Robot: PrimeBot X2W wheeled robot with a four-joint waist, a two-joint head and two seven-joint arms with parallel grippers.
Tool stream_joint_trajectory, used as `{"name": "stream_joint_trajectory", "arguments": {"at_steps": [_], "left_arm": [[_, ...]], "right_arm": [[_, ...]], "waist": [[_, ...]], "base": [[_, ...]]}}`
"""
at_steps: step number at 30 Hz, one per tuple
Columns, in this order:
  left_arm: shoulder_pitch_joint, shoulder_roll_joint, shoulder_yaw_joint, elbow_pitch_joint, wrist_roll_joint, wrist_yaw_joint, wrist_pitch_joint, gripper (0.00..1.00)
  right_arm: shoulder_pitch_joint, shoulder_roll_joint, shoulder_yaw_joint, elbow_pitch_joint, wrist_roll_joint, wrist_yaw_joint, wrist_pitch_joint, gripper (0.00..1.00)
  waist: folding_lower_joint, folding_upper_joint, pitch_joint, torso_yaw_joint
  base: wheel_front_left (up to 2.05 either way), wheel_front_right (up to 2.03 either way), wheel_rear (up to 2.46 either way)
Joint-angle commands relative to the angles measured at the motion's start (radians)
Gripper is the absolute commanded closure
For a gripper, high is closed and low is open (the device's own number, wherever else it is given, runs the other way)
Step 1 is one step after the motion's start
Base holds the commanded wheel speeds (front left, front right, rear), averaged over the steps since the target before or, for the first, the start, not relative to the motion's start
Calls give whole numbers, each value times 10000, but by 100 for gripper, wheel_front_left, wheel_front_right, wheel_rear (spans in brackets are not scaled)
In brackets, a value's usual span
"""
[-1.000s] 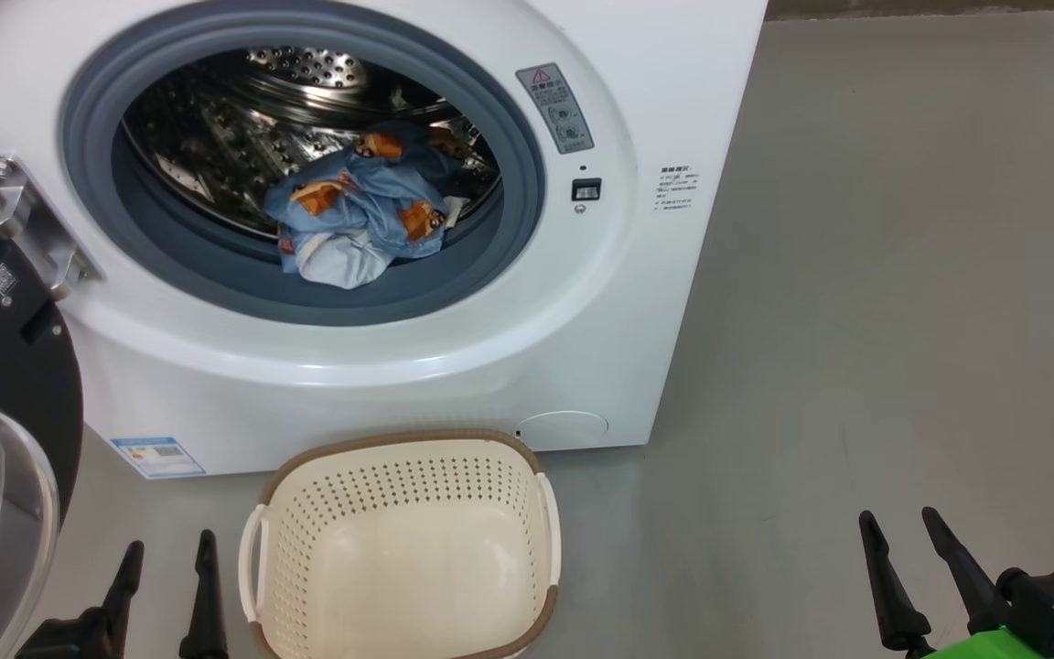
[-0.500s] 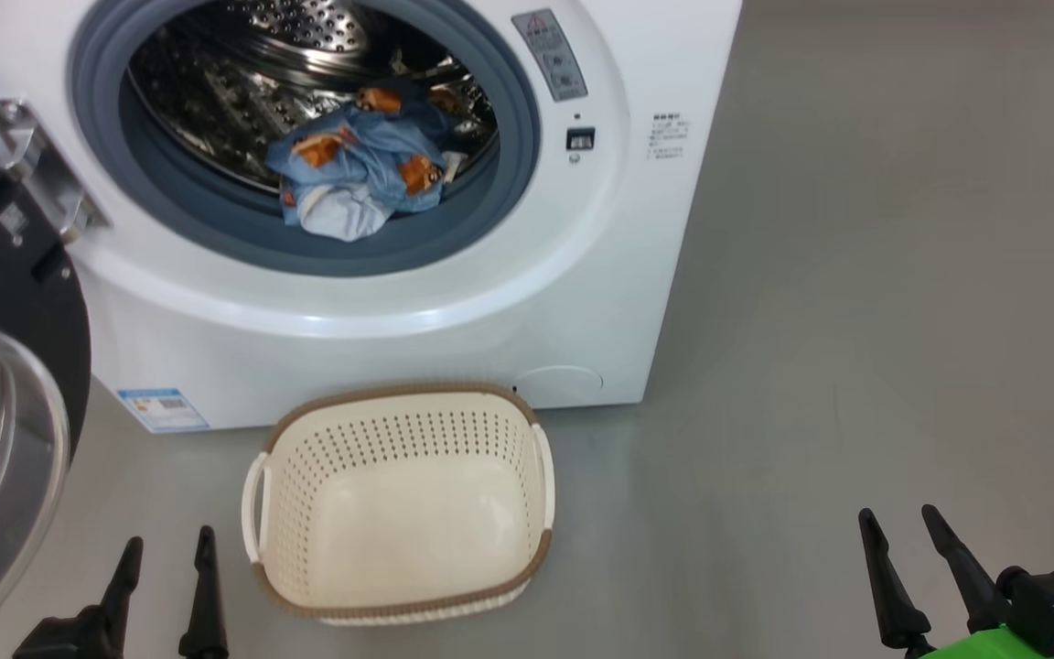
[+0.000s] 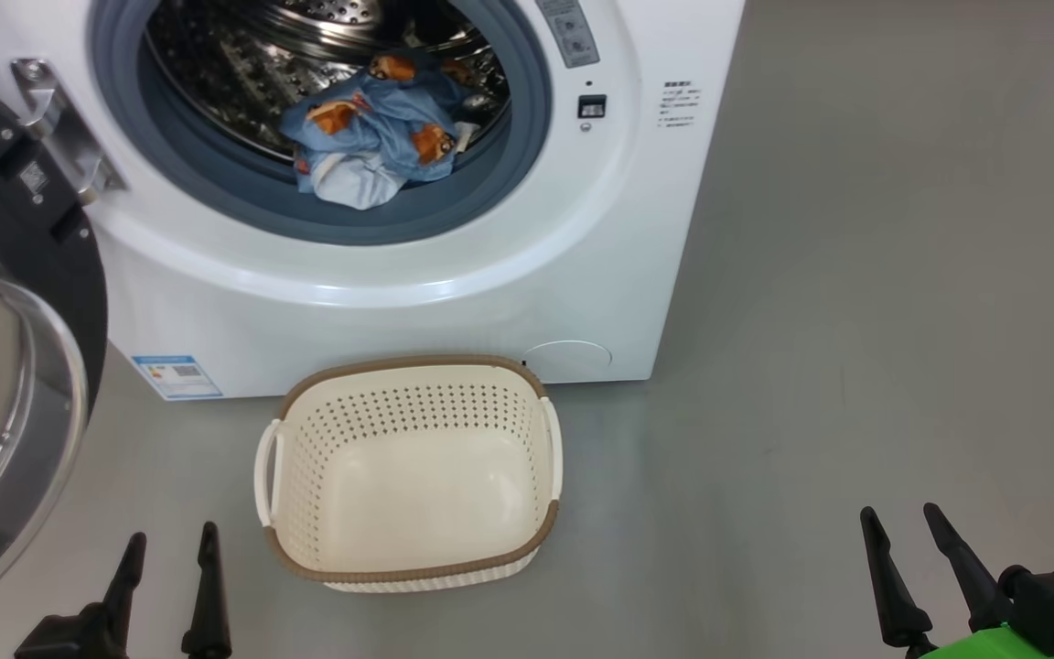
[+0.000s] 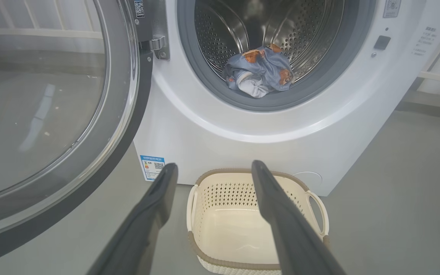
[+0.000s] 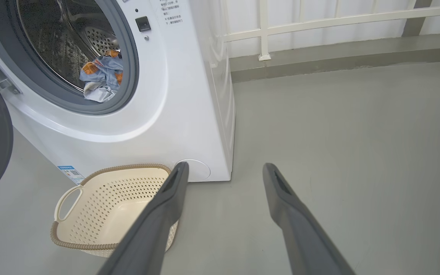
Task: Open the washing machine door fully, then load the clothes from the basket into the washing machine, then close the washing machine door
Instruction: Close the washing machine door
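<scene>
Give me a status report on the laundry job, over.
Both jaws open, empty. Clothes inside the washing machine; basket empty; door wide open, not yet closed. Nothing seen between door and opening.

The left gripper [image 3: 172, 535] and the right gripper [image 3: 899, 512] are held high and well apart from each other, each with its jaws spread wide, its long dark fingers [image 4: 281, 214] pointed forward, and nothing gripped between them.
</scene>
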Motion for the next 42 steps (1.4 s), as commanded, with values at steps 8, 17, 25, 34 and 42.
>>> {"name": "stream_joint_trajectory", "arguments": {"at_steps": [8, 17, 25, 34, 42], "left_arm": [[-173, 68, 527, -451, -98, -27, -63, 0], [164, 62, 348, -620, -582, 233, -63, 0], [416, 62, 206, -632, -879, 467, -63, 0], [701, 61, 10, -680, -1063, 579, -63, 0], [885, 61, -93, -740, -1148, 639, -63, 0]], "right_arm": [[-230, -193, 452, -347, -92, 27, -76, 0], [-455, -467, 986, -176, -85, 27, -76, 0], [-647, -667, 1422, -92, -25, 27, -76, 0], [-750, -729, 1921, 28, 59, 27, -76, 0], [-779, -709, 2139, 122, 132, 27, -76, 0]], "waist": [[0, -1, 29, 1039], [0, -1, -206, 2554], [0, -1, -318, 3713], [0, -1, -532, 4766], [0, -1, -744, 5295]], "base": [[0, 0, 0], [0, 0, 0], [0, 0, 0], [0, 0, 0], [0, 0, 0]]}}
